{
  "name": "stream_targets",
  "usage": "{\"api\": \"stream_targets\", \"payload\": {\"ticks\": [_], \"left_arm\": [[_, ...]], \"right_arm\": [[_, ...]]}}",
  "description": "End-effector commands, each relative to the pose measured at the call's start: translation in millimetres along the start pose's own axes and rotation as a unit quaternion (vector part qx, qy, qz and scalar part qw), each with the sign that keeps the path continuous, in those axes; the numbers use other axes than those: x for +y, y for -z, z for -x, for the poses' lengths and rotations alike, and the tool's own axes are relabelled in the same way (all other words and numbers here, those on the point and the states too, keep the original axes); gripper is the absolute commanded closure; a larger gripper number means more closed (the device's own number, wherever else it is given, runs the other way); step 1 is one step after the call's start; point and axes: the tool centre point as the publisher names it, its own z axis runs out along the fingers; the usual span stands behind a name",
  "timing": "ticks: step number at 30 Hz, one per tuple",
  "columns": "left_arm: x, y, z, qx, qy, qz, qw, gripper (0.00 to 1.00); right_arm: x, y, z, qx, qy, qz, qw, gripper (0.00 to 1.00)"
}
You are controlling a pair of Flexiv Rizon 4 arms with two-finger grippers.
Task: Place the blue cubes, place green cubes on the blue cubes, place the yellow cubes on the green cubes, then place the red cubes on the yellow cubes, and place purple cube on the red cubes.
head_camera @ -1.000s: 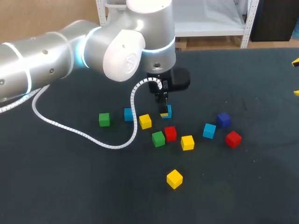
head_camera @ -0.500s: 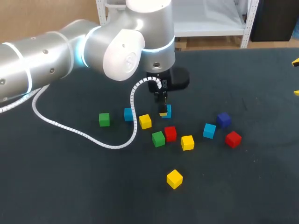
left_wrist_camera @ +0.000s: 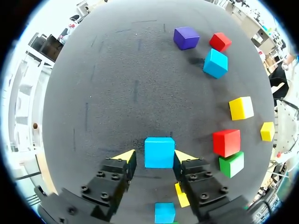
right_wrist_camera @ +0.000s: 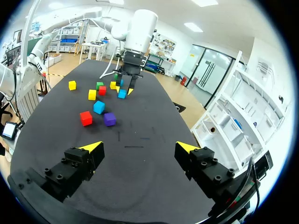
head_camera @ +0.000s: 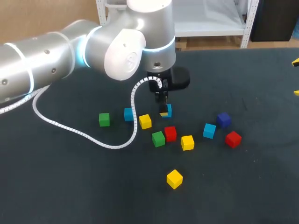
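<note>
- The left arm point(head_camera: 117, 51) reaches in over the dark counter point(head_camera: 70, 186), with the left pincer point(left_wrist_camera: 154, 156) down at the near-centre blue cube point(left_wrist_camera: 159, 152).
- In the left wrist view its fingers stand apart, one on each side of this cube. A thin strip of counter shows between the cube and one finger, so it is not clamped.
- This blue cube sits flat on the counter, at the far side of the cluster in the head view.
- A second blue cube point(head_camera: 128, 114) and a yellow cube point(head_camera: 145, 121) lie just beside it, toward the arm's side. A lone green cube point(head_camera: 104, 119) lies further out that way.
- Nearer the camera, a second green cube point(head_camera: 158, 138) and a red cube point(head_camera: 170, 133) sit touching or nearly so, with a second yellow cube point(head_camera: 187, 142) just beside them.
- A third blue cube point(head_camera: 209, 130), the purple cube point(head_camera: 223, 119) and a second red cube point(head_camera: 233, 138) form a loose group on the right.
- A third yellow cube point(head_camera: 174, 178) lies alone, closest to the camera.
- No cube is stacked on another.
- A white coiled cable point(head_camera: 108, 146) trails from the left arm across the counter.
- The right pincer point(right_wrist_camera: 138, 149) hangs well apart from the cubes, its fingers spread wide with nothing between them.
</note>
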Motion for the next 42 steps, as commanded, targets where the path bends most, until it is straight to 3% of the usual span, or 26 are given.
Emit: {"api": "stream_targets", "payload": {"ticks": [1, 4, 11, 17, 23, 30, 42], "left_arm": [[1.9, 1.4, 0.4, -0.002, -0.003, -0.005, 1.0, 0.2], [-1.3, 5.9, 0.7, -0.005, -0.001, -0.007, 1.0, 0.0], [-7.5, 39.2, -12.2, -0.042, 0.049, 0.008, 0.998, 0.0], [-15.8, 71.7, -32.9, -0.021, 0.065, 0.028, 0.997, 0.0], [-21.9, 88.4, -56.2, 0.004, 0.03, 0.033, 0.999, 0.0], [-23.1, 86.4, -88.1, 0.014, 0.002, 0.022, 1.0, 0.0], [-10.3, 42.4, -121.4, 0.016, -0.047, 0.016, 0.999, 0.0]], "right_arm": [[1.1, 0.3, 0.3, 0.0, 0.0, -0.001, 1.0, 0.0], [1.1, 0.3, 0.3, 0.0, 0.0, -0.001, 1.0, 0.0], [1.1, 0.3, 0.3, 0.0, 0.0, -0.001, 1.0, 0.0], [1.1, 0.3, 0.3, 0.0, 0.0, -0.001, 1.0, 0.0], [1.1, 0.3, 0.3, 0.0, 0.0, -0.001, 1.0, 0.0], [1.1, 0.3, 0.3, 0.0, 0.0, -0.001, 1.0, 0.0], [1.1, 0.3, 0.3, 0.0, 0.0, -0.001, 1.0, 0.0]]}}
